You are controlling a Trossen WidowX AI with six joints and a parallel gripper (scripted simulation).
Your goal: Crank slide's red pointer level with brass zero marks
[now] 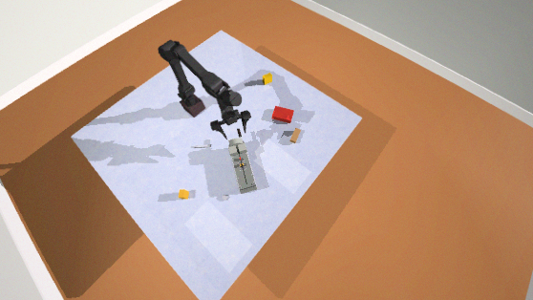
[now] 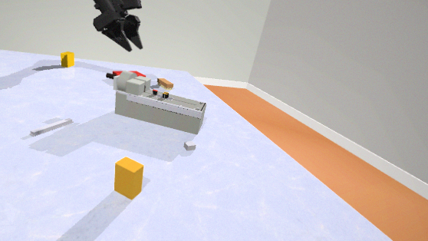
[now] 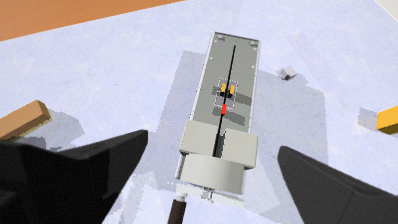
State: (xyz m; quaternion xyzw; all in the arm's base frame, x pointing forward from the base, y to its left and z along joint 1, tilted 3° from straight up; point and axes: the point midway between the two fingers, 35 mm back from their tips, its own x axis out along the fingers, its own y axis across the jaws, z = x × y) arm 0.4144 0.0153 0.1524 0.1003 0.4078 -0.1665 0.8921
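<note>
The grey-green machine point(image 1: 247, 185) point(image 2: 161, 115) point(image 3: 243, 65) has a rounded pale housing point(image 2: 125, 81) point(image 3: 212, 172) at its crank end. The slide's red pointer point(image 2: 155, 92) point(image 3: 224, 109) sits between the housing and the brass zero marks point(image 2: 166, 94) point(image 3: 232, 89); a visible gap separates it from them, so it is not level. The dark crank handle point(image 1: 239, 132) point(image 2: 110, 76) point(image 3: 176, 212) sticks out beyond the housing. My gripper point(image 1: 236, 136) point(image 2: 136, 49) point(image 3: 214, 141) is wide open and empty, raised above the crank end and apart from the handle.
A red block point(image 1: 283, 115) and a tan block point(image 1: 295, 136) point(image 2: 166, 83) point(image 3: 25, 120) lie on one side of the machine. A pale bar point(image 2: 51, 127), a small grey block point(image 2: 189, 146) point(image 3: 287, 73) and a yellow block point(image 1: 183, 194) point(image 2: 129, 178) lie on the other. Another yellow block point(image 1: 267, 78) point(image 2: 67, 59) stands farther back.
</note>
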